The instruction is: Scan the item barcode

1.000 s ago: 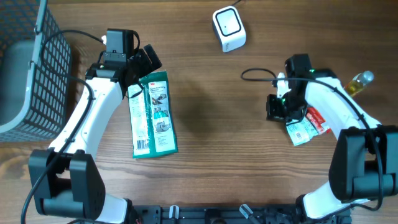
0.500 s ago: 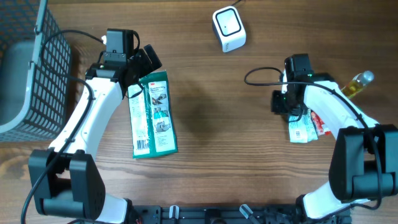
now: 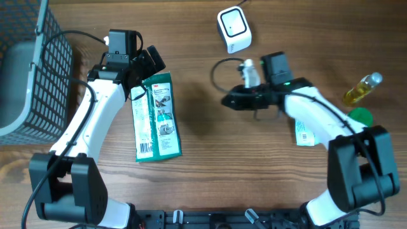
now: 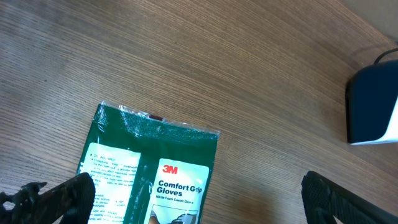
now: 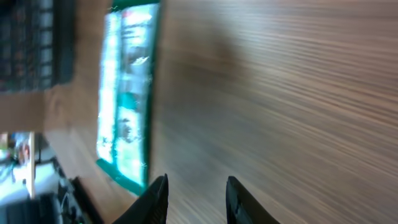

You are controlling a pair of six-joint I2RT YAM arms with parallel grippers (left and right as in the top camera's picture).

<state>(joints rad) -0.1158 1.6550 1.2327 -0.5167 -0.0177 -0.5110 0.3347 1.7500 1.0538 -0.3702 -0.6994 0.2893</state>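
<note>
The green 3M gloves packet [image 3: 158,116] lies flat on the wooden table, left of centre. My left gripper [image 3: 147,75] hovers wide open over the packet's top edge; in the left wrist view its fingertips [image 4: 69,198] straddle the packet [image 4: 158,163] without touching it. The white barcode scanner [image 3: 234,28] stands at the back centre. My right gripper [image 3: 227,102] points left over the middle of the table, open, with only bare wood between its jaws [image 5: 196,199]. The right wrist view is blurred and shows the green packet [image 5: 127,106] far ahead. A small white-and-teal packet [image 3: 306,135] lies at the right.
A dark wire basket [image 3: 32,63] with a grey liner stands at the far left. A yellow bottle [image 3: 362,88] and a green round cap [image 3: 361,116] sit at the right edge. The scanner's dark side [image 4: 372,104] shows at the right of the left wrist view.
My right gripper opened, left the small packet on the table at the right, and swung left toward the table's middle. The left arm has not moved.
</note>
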